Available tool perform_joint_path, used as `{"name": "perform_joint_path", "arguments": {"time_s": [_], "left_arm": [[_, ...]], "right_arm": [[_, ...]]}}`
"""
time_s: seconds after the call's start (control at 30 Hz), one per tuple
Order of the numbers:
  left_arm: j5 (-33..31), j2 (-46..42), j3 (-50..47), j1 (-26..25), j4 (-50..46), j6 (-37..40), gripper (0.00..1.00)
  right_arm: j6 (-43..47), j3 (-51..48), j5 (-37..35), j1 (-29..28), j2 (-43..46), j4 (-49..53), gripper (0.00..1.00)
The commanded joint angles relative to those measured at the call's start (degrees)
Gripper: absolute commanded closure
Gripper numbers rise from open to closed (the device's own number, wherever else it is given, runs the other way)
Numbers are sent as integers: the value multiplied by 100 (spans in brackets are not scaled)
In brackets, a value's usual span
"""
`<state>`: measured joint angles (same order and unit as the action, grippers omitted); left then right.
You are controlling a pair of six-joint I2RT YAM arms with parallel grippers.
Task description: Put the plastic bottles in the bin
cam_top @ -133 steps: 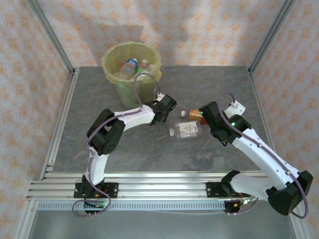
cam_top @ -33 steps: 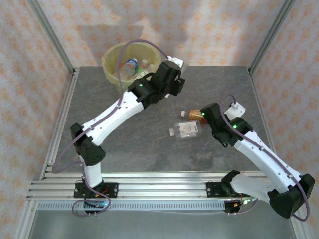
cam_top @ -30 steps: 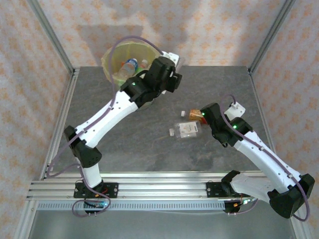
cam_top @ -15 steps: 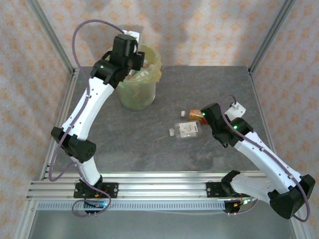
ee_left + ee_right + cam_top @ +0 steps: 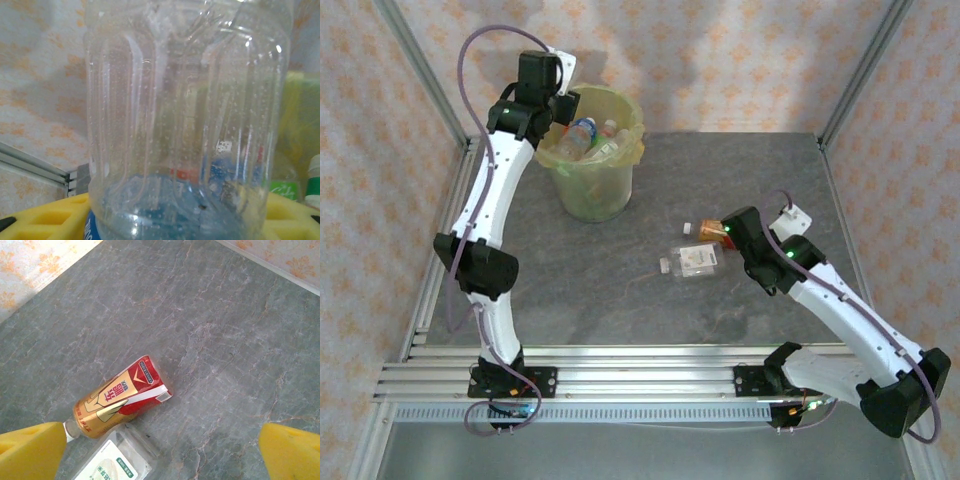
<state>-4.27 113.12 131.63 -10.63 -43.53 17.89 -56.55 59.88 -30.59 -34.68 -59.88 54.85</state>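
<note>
Grey table (image 5: 620, 300) carried two loose bottles at this reading, so you were not done. The bin (image 5: 592, 195), just beside and below your left pincer (image 5: 552, 98), already held several bottles (image 5: 582, 135). That left pincer, raised at the bin's rim, pinched a clear bottle (image 5: 185, 125) with a blue label between its yellow pads (image 5: 40, 217); judged not yet dropped. Your right pincer (image 5: 160, 450) hung spread wide above the table, nothing in it. Between its fingertips and a little ahead lay the red-and-gold bottle (image 5: 120, 395). The white-labelled bottle (image 5: 112, 467) lay just beside that one, nearer one fingertip. Judgement: one in hand, two to fetch.
</note>
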Motion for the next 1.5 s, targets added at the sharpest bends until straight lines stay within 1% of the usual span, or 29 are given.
{"name": "perform_joint_path", "arguments": {"time_s": [0.0,0.13,0.33,0.6,0.9,1.1,1.2,1.3,1.37,1.47], "left_arm": [[190,67,133,100,-33,512,39],[185,230,137,162,-2,705,36],[269,418,170,193,-15,828,27],[165,483,170,193,-22,996,15],[409,287,137,193,-26,762,13],[848,-190,-206,152,188,87,12],[953,-528,-287,73,112,-472,12],[1307,-837,-385,57,2,-1230,12],[1677,-1143,-717,21,167,-1594,12],[1846,-1661,-1459,-157,562,-1850,12]], "right_arm": [[4,110,-91,13,-44,158,1],[39,190,-108,13,-107,182,1],[39,209,-101,14,-138,199,1],[26,217,-106,9,-126,237,1],[13,226,-62,14,-175,263,1],[13,222,-61,14,-182,271,1],[22,200,-22,14,-177,263,1],[16,173,-9,13,-191,246,1],[28,148,38,13,-185,204,1],[48,114,198,14,-201,162,1]]}}
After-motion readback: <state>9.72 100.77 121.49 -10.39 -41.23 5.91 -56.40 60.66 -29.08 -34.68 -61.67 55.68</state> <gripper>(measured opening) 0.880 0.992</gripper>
